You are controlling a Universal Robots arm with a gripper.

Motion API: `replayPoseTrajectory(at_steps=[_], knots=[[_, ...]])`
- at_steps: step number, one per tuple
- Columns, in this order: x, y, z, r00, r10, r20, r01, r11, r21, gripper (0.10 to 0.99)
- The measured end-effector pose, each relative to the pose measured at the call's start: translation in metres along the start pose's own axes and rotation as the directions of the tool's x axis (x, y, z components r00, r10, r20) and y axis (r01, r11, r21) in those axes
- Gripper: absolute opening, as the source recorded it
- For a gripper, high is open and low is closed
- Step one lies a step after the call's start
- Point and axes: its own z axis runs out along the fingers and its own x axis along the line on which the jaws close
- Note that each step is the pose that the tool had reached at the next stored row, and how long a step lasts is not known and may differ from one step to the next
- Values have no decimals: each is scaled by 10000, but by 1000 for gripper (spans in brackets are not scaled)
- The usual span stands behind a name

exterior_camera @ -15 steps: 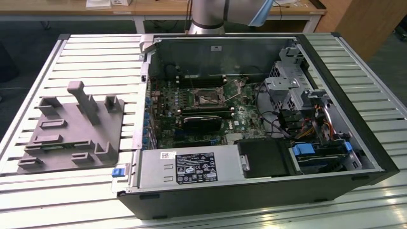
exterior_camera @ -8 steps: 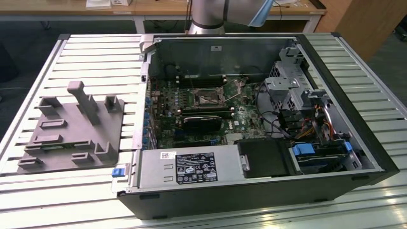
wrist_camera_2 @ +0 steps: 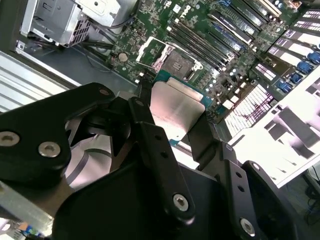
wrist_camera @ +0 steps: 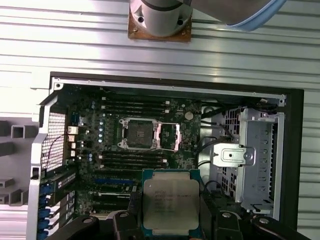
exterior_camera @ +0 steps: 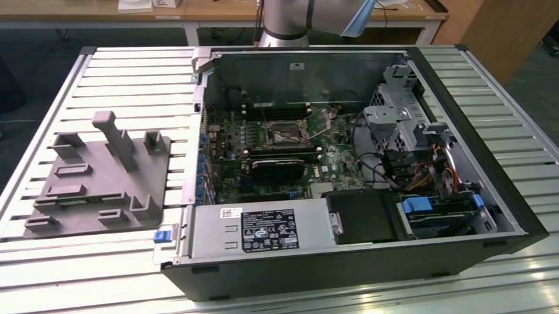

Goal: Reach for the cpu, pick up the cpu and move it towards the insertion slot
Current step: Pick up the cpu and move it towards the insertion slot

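End effector (wrist_camera_2: 172, 117) clenched on cpu (wrist_camera: 171, 201) edges, low centre of frame; insertion slot (wrist_camera: 149, 134) mid-frame, uncovered. Risk: thin edge grip slips, chip tilts, damages socket contacts.

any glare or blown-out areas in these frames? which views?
Second wrist view: the cpu lid glares white between the gripper fingers, and the case edge is blown out. First wrist view: even light, the insertion slot readable. Exterior view: soft sheen on the slatted table; case interior dim.
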Motion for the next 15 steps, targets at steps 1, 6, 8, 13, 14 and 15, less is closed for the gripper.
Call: replayPoseTrajectory(at_steps=[1, 6, 8, 13, 14, 15], knots=[[5, -3, 17, 10000, 0, 0, 0, 10000, -6, 541], [29, -16, 107, 10000, 2, 2, -2, 10000, -52, 541], [39, -21, 142, 10000, 3, 2, -3, 10000, -73, 541], [66, -31, 230, 10000, 5, 4, -5, 9999, -130, 541], [71, -33, 246, 10000, 6, 5, -6, 9999, -143, 541], [77, -35, 263, 10000, 6, 5, -6, 9999, -154, 541]])
